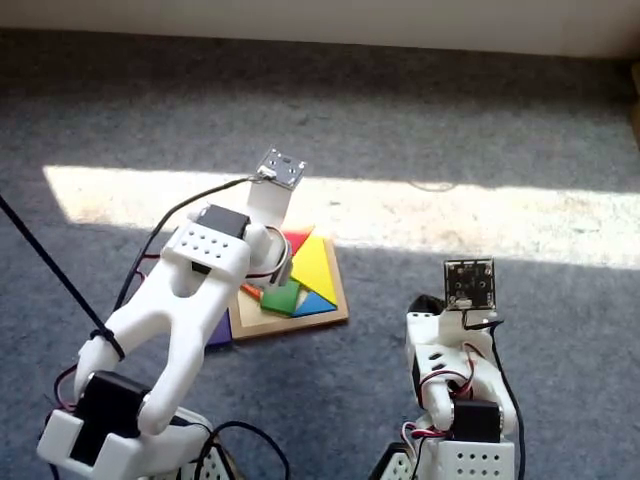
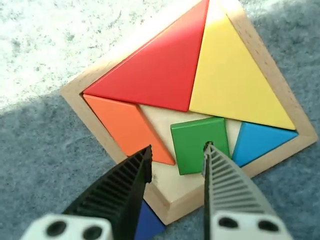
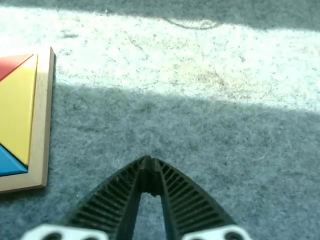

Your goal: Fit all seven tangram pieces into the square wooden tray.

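The square wooden tray [image 2: 72, 94] holds a red triangle [image 2: 155, 70], a yellow triangle [image 2: 232, 80], an orange parallelogram [image 2: 127, 127], a small blue triangle [image 2: 257, 142] and a green square [image 2: 197, 142] lying slightly askew on bare wood. My left gripper [image 2: 177, 148] hovers open over the tray's near side, one fingertip by the orange piece and the other over the green square's edge. A dark blue piece [image 2: 145, 222] lies on the carpet just outside the tray [image 1: 338, 285], under the arm. My right gripper [image 3: 150, 167] is shut and empty over carpet, to the right of the tray [image 3: 42, 125].
Grey carpet with a bright band of sunlight [image 1: 450, 215] running across it beyond the tray. A black cable [image 1: 50, 265] crosses at the left. The right arm's base [image 1: 460, 420] stands at the front right, and open carpet lies between it and the tray.
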